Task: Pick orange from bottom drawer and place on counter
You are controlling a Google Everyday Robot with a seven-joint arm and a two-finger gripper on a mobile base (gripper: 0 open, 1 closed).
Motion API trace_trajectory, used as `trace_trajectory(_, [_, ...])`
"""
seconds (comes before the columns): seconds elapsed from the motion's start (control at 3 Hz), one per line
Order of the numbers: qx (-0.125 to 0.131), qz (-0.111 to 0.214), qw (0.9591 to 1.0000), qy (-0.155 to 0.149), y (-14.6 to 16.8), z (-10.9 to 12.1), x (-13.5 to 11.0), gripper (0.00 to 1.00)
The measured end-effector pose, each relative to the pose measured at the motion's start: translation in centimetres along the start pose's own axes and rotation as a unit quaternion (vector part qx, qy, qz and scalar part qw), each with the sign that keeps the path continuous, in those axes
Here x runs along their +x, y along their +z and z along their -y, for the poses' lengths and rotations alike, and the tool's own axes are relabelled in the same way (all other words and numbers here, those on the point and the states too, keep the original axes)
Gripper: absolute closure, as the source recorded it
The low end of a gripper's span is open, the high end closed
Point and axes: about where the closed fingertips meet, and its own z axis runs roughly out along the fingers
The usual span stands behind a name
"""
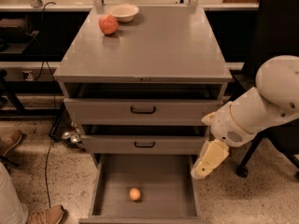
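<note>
The orange (135, 194) is small, round and light orange. It lies on the floor of the bottom drawer (112, 181), which is pulled open, near its front middle. The counter (159, 45) is the flat grey top of the cabinet. My gripper (200, 172) hangs from the white arm (261, 106) at the right. It points down over the drawer's right edge, to the right of and above the orange, and holds nothing that I can see.
A reddish apple-like fruit (108, 24) and a white bowl (123, 12) sit at the counter's back left. The two upper drawers (142, 109) are slightly open. A black chair (275, 41) stands at the right. A person's shoes (44, 214) are at the lower left.
</note>
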Motion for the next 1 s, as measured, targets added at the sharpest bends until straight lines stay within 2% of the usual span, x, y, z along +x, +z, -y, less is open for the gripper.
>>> trace_trajectory(0.33, [-0.003,0.003,1.0000,0.003,0.4,0.0,0.2,0.00])
trace_trajectory(0.67, [-0.021,0.019,0.9994,0.019,2.9,0.3,1.4,0.00])
trace_trajectory(1.0, [-0.044,0.046,0.9976,0.028,8.4,0.4,3.0,0.00])
